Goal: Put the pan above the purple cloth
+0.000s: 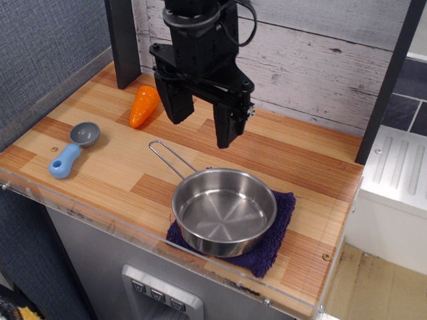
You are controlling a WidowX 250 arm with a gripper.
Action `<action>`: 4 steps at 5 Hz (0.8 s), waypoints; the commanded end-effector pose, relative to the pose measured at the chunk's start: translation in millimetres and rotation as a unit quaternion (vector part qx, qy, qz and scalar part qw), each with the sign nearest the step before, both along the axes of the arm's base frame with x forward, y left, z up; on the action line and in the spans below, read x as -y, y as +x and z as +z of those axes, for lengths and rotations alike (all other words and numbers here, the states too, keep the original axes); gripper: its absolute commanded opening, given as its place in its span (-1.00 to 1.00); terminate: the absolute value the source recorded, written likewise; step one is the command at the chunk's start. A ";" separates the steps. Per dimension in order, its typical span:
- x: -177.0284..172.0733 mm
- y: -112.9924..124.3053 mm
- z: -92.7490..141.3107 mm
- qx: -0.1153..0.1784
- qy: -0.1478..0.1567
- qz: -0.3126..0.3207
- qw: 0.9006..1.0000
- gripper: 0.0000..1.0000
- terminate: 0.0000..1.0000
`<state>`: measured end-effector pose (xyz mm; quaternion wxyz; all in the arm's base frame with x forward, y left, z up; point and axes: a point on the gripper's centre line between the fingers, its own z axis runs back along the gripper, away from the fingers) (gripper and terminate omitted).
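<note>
The shiny steel pan (224, 211) sits upright on top of the dark purple cloth (280, 230) near the table's front edge; its wire loop handle (170, 159) points to the back left. The cloth shows only at the pan's right and front sides. My black gripper (200, 128) hangs open and empty above the table, just behind the pan and over the handle end, with its two fingers spread wide apart. It touches nothing.
An orange carrot-shaped toy (143, 105) lies at the back left. A grey-and-blue scoop (72, 150) lies at the left front. A dark post (123, 40) stands at the back left, a plank wall (320, 53) runs behind, and a clear guard edges the wooden table (280, 157).
</note>
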<state>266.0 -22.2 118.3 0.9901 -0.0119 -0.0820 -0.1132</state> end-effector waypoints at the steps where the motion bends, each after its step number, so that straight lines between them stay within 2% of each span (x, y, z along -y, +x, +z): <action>1: 40.7 -24.5 -2.3 0.002 -0.011 -0.080 0.997 1.00 -1.00; 2: 50.6 -29.9 -26.3 -0.024 -0.013 -0.104 0.994 1.00 -1.00; 4: 62.2 -40.7 -68.0 -0.069 0.003 -0.153 0.986 1.00 -1.00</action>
